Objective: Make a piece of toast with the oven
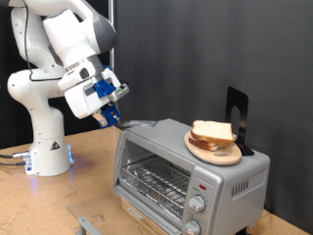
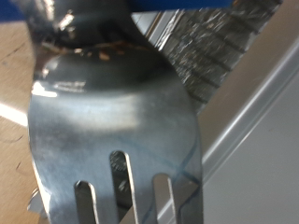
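- From my remote seat, I saw the piece of toast [image 1: 211, 131] lying right of center in the exterior view, on the round wooden plate [image 1: 214, 151], stacked with a second slice I could not separate cleanly from it.
- The plate sat on the roof of the oven [image 1: 186, 168], toward the oven's right end.
- The oven filled the lower right of the frame; its glass door looked open, with the wire rack [image 1: 154, 179] visible inside.
- Two round knobs [image 1: 200, 206] sat one above the other on the oven's front panel, with a small red light [image 1: 201, 185] above them.
- A black upright stand [image 1: 238, 115] rose behind the plate, at the oven's far right edge.
- The tool [image 1: 111, 116] hung at center left, just off the oven's upper left corner, clamped on a metal spatula [image 1: 140, 123] that reached toward the oven top.
- In the wrist view the spatula [image 2: 117, 112] filled much of the picture, its slotted blade pointing down the frame, with the oven's metal edge blurred behind it.
- The white arm [image 1: 61, 59] occupied the upper left, its base standing on the wooden surface [image 1: 54, 201] at lower left.
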